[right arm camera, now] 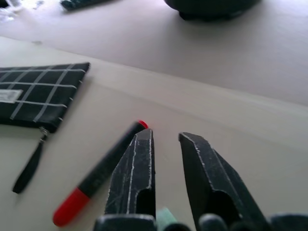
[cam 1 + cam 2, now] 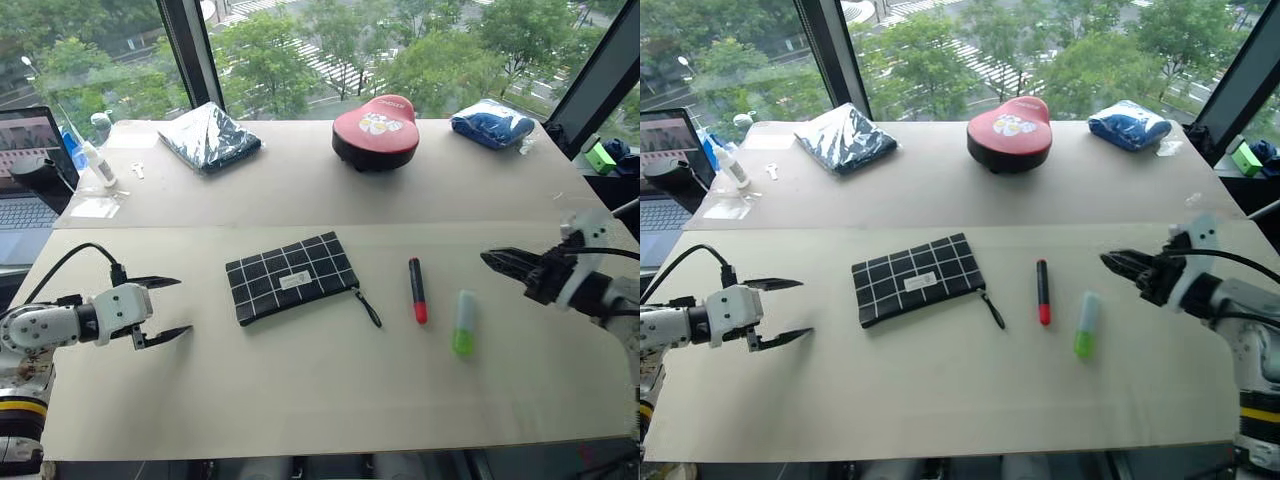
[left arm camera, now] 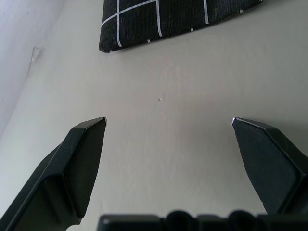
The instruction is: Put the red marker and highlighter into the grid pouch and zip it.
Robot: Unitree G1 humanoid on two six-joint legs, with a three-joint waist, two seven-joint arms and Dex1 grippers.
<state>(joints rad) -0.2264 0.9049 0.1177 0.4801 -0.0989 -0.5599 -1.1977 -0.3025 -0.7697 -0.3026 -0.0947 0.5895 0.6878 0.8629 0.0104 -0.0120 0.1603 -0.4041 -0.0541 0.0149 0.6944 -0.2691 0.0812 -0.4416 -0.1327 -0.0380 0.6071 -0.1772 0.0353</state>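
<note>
**Pincers wait at both ends of the counter, pens nearer the right one**

Pincers are raised above a wide pale counter (image 2: 300, 400), one at each side, and neither holds anything. The left pincer (image 2: 160, 310) is released, its two black fingers spread wide apart with only bare counter between them. The right pincer (image 2: 497, 262) is clenched, its fingers drawn almost together with nothing between them, pointing inward across the counter toward the middle.

Largest of the task's things, the grid pouch (image 2: 292, 277) lies flat near the centre of the counter. It is black with white grid lines, its long side running roughly across the view and tilted slightly. Its black pull cord (image 2: 368, 308) trails off the corner that faces the pens. The pouch looks closed and flat, so nothing has gone inside yet. It lies ahead of the left pincer and to that arm's right, well apart from it.

Next is the red marker (image 2: 417, 290), a slim dark pen lying between the pouch and the highlighter. Its long axis runs toward and away from the robot, with the red end nearest the robot.

Last, the highlighter (image 2: 464, 322) lies just beside the marker, on the right arm's side, nearly parallel to it, green end toward the robot.

Both pens lie inward from the right pincer and a little nearer the robot. The right arm is judged the closer one for picking them up, and its fingers would need to part first. The left arm is the nearer one to the pouch.
</note>
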